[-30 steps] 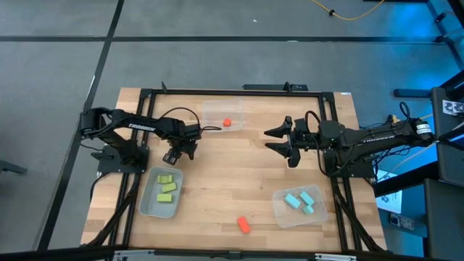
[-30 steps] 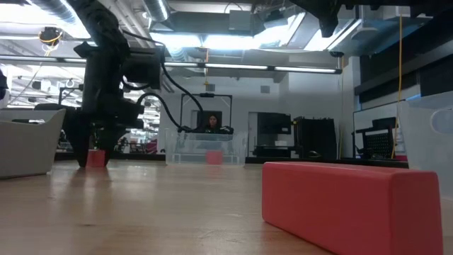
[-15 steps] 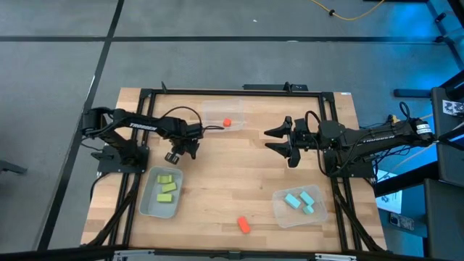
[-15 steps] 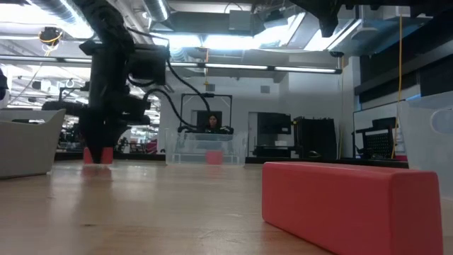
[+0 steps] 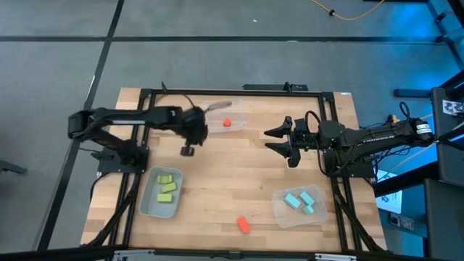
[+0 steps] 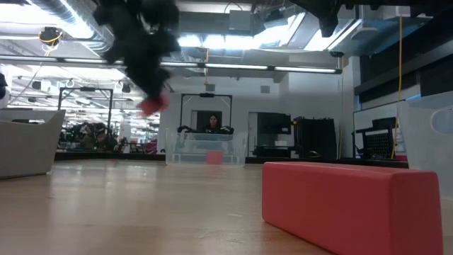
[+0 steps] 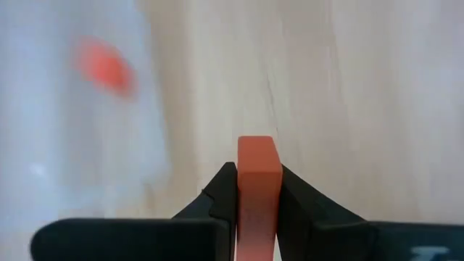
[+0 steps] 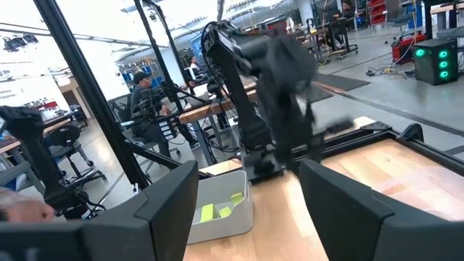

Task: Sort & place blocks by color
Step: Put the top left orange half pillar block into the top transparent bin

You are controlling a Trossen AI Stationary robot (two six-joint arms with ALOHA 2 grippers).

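Observation:
An orange-red block [image 7: 257, 163] sits between the fingers of my left gripper [image 7: 257, 180], which is shut on it. In the low view this block [image 6: 151, 105] hangs well above the wood. My left gripper [image 5: 187, 149] is over the table's far left part, near the clear bin [image 5: 235, 110] that holds one orange-red block [image 5: 227, 122]. Another orange-red block [image 5: 243, 225] lies flat near the front edge. Yellow-green blocks [image 5: 167, 187] lie in the left bin and light blue blocks [image 5: 300, 201] in the right bin. My right gripper [image 5: 276, 140] hovers open at centre right. My left gripper pinches the orange-red block by its two opposite narrow-spaced sides [image 7: 243, 185] between its two fingers [image 7: 220, 192]. The block's free end sticks out past the fingertips. The fingers slant down from the table's left side. The block is lifted clear of the table.
The grey-white bin [image 5: 147, 204] stands at front left and the clear bin [image 5: 284, 215] at front right. A black frame [image 5: 232, 91] runs round the wooden table [image 5: 232, 177]. People sit at desks beyond the table [image 8: 148, 101].
My left gripper has taken hold of the orange-red block that stood on the table at the left and lifted it clear. It has risen, tipped more toward level, and swung toward the table's right, closer to the far clear bin.

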